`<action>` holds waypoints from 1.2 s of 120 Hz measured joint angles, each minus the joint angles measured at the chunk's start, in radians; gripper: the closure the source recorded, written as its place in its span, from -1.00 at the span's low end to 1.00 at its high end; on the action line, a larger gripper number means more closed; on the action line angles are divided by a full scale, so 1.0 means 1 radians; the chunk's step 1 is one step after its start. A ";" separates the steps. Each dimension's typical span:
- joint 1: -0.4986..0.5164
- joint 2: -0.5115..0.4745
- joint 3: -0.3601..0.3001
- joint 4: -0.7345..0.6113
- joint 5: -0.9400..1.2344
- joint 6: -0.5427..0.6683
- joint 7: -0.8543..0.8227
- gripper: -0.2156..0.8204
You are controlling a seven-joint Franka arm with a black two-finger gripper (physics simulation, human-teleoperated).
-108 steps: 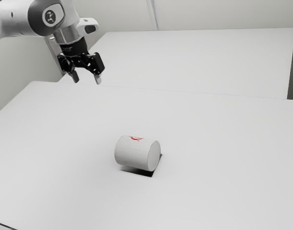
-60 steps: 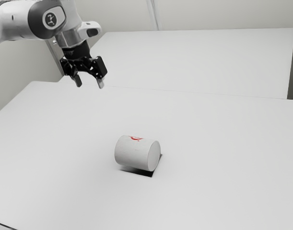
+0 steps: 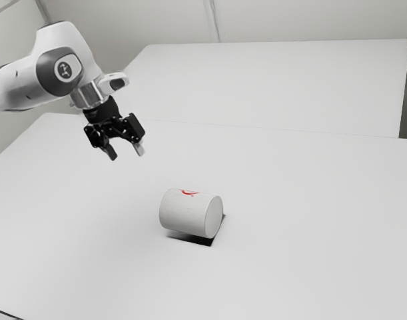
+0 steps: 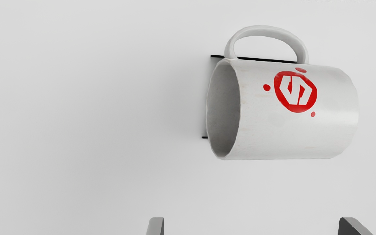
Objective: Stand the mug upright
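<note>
Your white mug (image 4: pixel 282 130), red logo facing up, lies on its side on the pale table (image 3: pixel 310 267), clear of your wide-apart, empty gripper (image 3: pixel 126 153) above the tabletop.

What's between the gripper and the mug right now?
Bare tabletop lies between the gripper and the mug in the exterior view.

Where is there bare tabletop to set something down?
Bare white tabletop runs from the base of the toppled white mug with the red emblem toward the exterior view's right; another patch borders the mug's open mouth. It is tighter around its white loop handle and where the black two-finger gripper hangs.
</note>
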 joint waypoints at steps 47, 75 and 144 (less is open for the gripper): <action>-0.002 0.008 0.022 -0.166 -0.179 0.214 0.155 -0.54; 0.003 0.044 0.037 -0.234 -0.316 0.301 0.264 -0.54; -0.008 0.107 0.038 -0.356 -0.668 0.405 0.534 -0.54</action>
